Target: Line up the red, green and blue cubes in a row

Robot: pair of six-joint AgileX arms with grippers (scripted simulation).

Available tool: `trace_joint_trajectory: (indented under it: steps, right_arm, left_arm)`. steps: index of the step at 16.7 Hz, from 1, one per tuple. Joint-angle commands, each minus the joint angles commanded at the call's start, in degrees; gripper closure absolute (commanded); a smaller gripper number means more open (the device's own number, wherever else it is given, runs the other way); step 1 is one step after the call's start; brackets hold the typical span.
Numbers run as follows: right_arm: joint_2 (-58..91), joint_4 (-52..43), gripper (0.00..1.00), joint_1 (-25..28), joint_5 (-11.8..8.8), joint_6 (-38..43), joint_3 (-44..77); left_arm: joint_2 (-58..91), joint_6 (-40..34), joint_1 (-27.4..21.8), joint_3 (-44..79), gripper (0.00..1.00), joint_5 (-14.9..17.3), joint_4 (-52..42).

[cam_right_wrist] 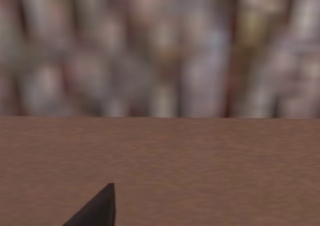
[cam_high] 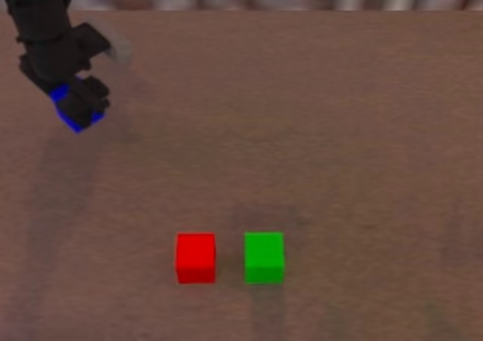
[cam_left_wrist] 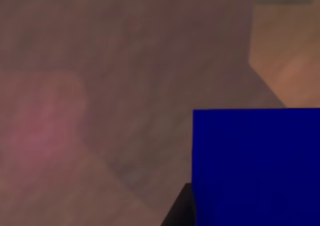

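Blue cube [cam_high: 75, 117] sits in your left gripper [cam_high: 81, 105] near the table's [cam_high: 339, 130] far left corner, well apart from the other two; jaws are closed on it, and the left wrist view shows its flat blue face [cam_left_wrist: 255, 166] right up against the camera. Red cube [cam_high: 195, 257] and green cube [cam_high: 264, 257] sit side by side near the front edge, small gap between them, faces square to that edge. My read: the cubes are rigid, light and smooth, so they won't deform but could twist or slip if pinched off-centre; clamp two opposite flat faces at mid-height. Right arm isn't in the top view; its wrist view shows only a dark finger tip [cam_right_wrist: 97, 208], so I can't tell its jaw state.
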Motion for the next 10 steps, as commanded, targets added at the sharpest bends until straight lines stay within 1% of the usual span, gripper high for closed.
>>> trace_joint_trajectory:
  steps: [2,4,6,10]
  right_arm:
    - [0.0,0.0,0.0,0.0,0.0,0.0,0.0]
    - [0.0,0.0,0.0,0.0,0.0,0.0,0.0]
    - [0.0,0.0,0.0,0.0,0.0,0.0,0.0]
    - [0.0,0.0,0.0,0.0,0.0,0.0,0.0]
  left_arm:
    - [0.2,-0.1,-2.0,0.6,1.0,0.0,-0.3]
    - [0.6,-0.5,-6.4,1.8,1.0,-0.1,-1.0]
    - [1.0,-1.1,-12.6,2.9,1.0,-0.1,-1.9]
    - [1.8,-2.7,-29.2,5.2,1.0,0.0,-4.2]
